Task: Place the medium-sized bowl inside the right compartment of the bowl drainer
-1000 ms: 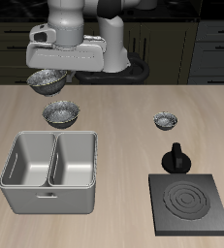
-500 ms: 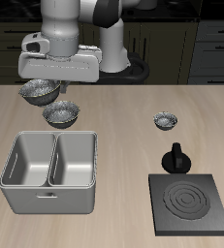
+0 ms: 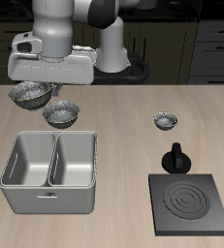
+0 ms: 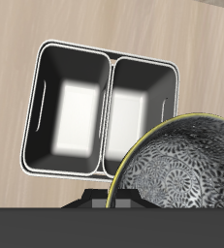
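My gripper (image 3: 36, 87) is shut on the rim of the medium-sized bowl (image 3: 30, 94), a grey speckled bowl with a thin yellow rim, and holds it in the air, slightly tilted. The bowl hangs just behind the bowl drainer (image 3: 46, 199), near its back outer corner, above the table. In the wrist view the bowl (image 4: 181, 170) fills the space close to the gripper, and the drainer's rim (image 4: 109, 50) and both its empty wells lie beyond it. The fingertips show on either side of the bowl's rim.
A similar grey bowl (image 3: 62, 114) sits on the table just behind the drainer, close beside the held bowl. The smallest bowl (image 3: 165, 120) stands farther across the table. A black knobbed object (image 3: 176, 158) stands behind the flat black ringed plate (image 3: 191, 203).
My gripper has carried the bowl sideways, away from the table's middle, and a little lower, from above the other bowl to behind the drainer's outer corner.
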